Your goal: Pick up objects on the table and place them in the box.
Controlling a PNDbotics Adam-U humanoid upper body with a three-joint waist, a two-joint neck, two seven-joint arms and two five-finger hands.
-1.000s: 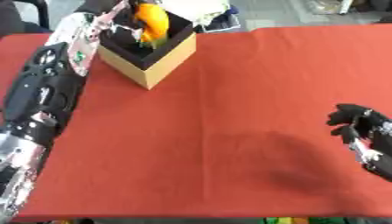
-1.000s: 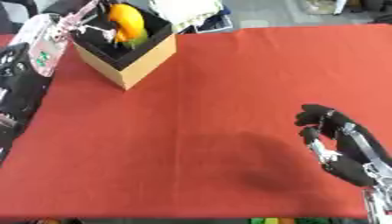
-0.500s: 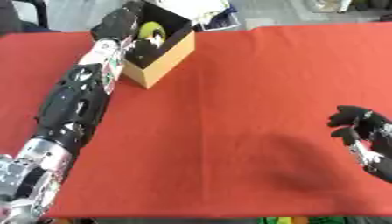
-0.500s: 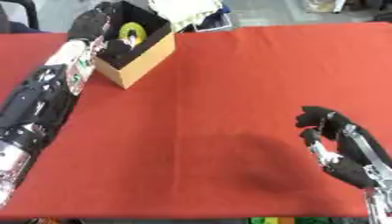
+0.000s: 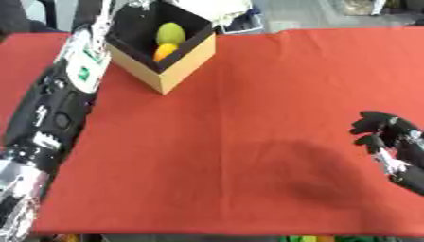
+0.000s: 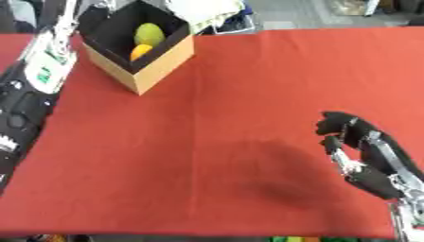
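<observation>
Holding two fruits, apparently, box (image 5: 178, 61) sits open.

Box (image 5: 165, 71) at far left of the table (image 5: 248, 118), holding two fruits (image 5: 168, 38). Left arm (image 5: 58, 99) alongside the box; right hand (image 6: 360, 153) near right edge.
</observation>
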